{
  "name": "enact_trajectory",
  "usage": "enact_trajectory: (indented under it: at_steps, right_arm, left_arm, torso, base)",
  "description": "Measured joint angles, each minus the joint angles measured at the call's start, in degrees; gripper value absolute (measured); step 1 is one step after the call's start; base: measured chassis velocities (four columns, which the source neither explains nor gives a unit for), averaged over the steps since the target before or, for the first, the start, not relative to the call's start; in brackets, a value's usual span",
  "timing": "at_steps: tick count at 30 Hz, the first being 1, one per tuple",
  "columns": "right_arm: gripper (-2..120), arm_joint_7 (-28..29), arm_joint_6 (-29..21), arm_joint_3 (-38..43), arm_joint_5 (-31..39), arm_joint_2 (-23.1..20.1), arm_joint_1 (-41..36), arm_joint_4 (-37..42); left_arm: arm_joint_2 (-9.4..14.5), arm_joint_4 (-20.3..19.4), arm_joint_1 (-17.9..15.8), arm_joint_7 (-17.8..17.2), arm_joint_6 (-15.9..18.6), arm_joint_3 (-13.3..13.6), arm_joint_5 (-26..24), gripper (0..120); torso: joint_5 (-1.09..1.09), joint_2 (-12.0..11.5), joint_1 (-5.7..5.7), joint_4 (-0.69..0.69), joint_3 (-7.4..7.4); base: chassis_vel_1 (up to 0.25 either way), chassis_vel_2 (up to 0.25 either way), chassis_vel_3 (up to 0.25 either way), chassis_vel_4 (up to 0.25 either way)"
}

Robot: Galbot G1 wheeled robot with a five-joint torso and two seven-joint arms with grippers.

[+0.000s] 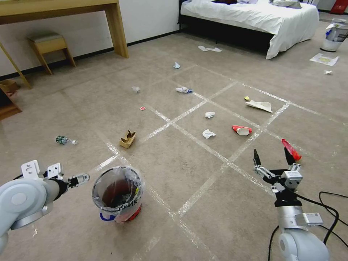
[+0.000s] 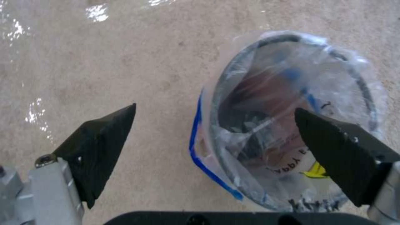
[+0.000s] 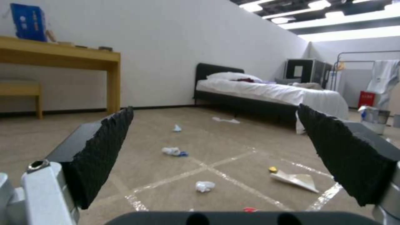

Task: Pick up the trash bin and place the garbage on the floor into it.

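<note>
Bin [image 1: 117, 194] w/ clear liner holds dark scraps, maybe; left tool [image 2: 214, 134] open above it, right tool [image 1: 273, 156] open.

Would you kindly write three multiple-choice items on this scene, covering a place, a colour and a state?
1. Where is the trash bin?
A. on the bed
B. on the floor beside the left gripper
C. under the desk

2. What colour is the bin's inside?
A. dark reddish
B. green
C. yellow

3. How do the right gripper's fingers stand?
A. shut on a tissue
B. shut on nothing
C. open

Key: 1 B, it stands on the floor next to the left gripper. 2 A, red shows through the liner. 3 C, the right gripper has its fingers spread, holding nothing.
</note>
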Motion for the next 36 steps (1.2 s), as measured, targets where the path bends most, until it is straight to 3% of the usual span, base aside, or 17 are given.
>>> enact_trajectory:
  at_steps: [9, 13, 18, 21, 24, 30, 36]
  right_arm:
    - [100, -0.16, -0.11, -0.53, 0.07, -0.15, 0.51, -0.37]
    - [100, -0.18, -0.11, -0.76, 0.09, 0.00, 0.57, -0.27]
    - [100, -0.24, -0.02, -0.45, 0.50, -0.04, 0.32, -0.08]
    - [100, -0.24, 0.00, -0.35, 0.59, -0.10, 0.26, 0.02]
    - [100, -0.24, 0.15, 0.04, 1.01, -0.21, 0.18, 0.41]
    - [100, -0.26, 0.43, 0.40, 1.36, -0.24, -0.20, 1.04]
    - [100, -0.28, 0.84, 0.47, 1.35, -0.24, -0.54, 1.39]
  left_arm:
    - [0.13, 4.58, -3.52, -1.56, 0.11, 2.62, -1.50, 100]
    - [-1.08, 7.28, -4.14, 1.34, 0.60, 4.51, 0.46, 100]
    - [-3.81, 10.01, -7.59, 2.67, 0.78, 10.24, 3.19, 100]
    - [-4.26, 10.63, -8.55, 2.81, 0.78, 11.51, 4.05, 100]
    - [-5.33, 12.95, -10.87, 2.93, 0.66, 15.29, 7.12, 100]
    - [-7.06, 15.59, -13.25, 2.97, -0.62, 18.05, 8.50, 100]
    - [-7.43, 17.18, -14.67, 2.77, -0.98, 19.16, 8.32, 100]
  torso:
    - [0.00, 0.00, 0.00, -0.02, 0.00]
    - [0.00, 0.00, 0.00, 0.00, -0.01]
    - [0.00, 0.00, 0.00, -0.02, -0.01]
    - [0.01, 0.00, 0.00, -0.02, -0.01]
    - [0.01, 0.00, 0.00, -0.01, -0.01]
    - [0.01, 0.00, 0.00, -0.01, -0.01]
    - [0.01, 0.00, 0.00, -0.01, -0.01]
  base:
    - [0.000, 0.000, 0.000, 0.000]
    - [0.000, 0.000, 0.000, 0.000]
    - [0.000, 0.000, 0.000, 0.000]
    - [0.000, 0.000, 0.000, 0.000]
    - [0.000, 0.000, 0.000, 0.000]
    - [0.000, 0.000, 0.000, 0.000]
    - [0.000, 0.000, 0.000, 0.000]
